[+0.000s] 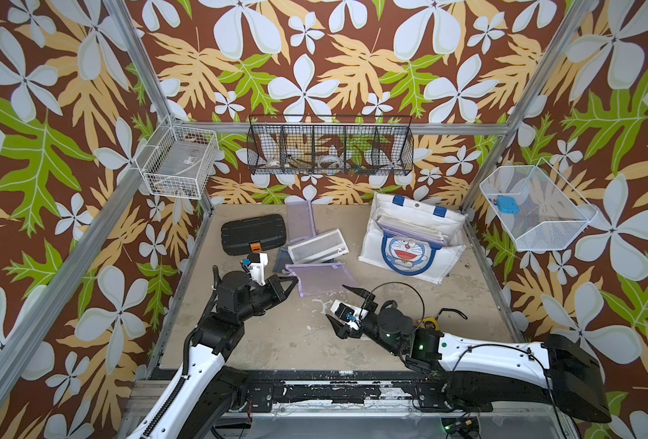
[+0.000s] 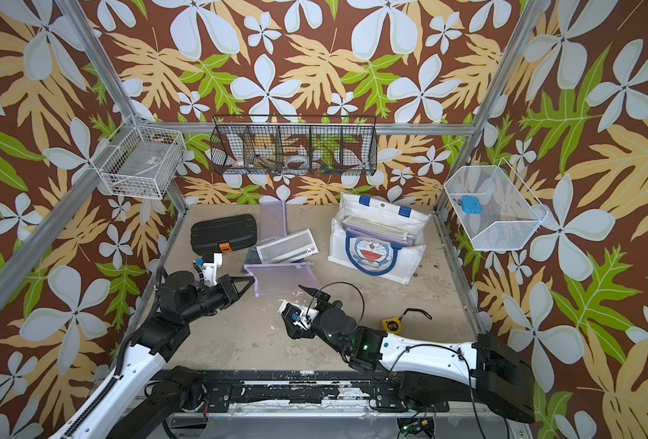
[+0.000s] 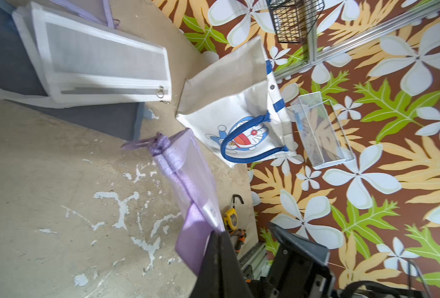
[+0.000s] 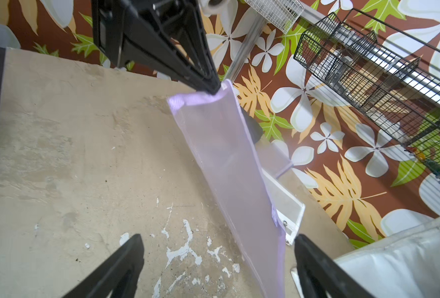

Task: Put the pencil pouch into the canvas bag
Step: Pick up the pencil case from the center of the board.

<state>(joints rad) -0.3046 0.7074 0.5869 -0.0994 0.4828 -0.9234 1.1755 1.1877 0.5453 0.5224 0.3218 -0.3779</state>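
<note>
Pinching a corner of the purple pencil pouch (image 1: 316, 280), our left claw (image 1: 295, 280) was shut tight on it and held that end up off the table (image 1: 296, 342); our right claw (image 1: 335, 302) stood wide and empty just beside the pouch, touching nothing that we could see. Further out, the canvas bag (image 1: 406, 252) stood well apart at the back right, mouth open, with a few flat pouches (image 1: 413, 228) showing inside; we judged the pick-up done, and the carry across and the drop into the bag yet to do.
</note>
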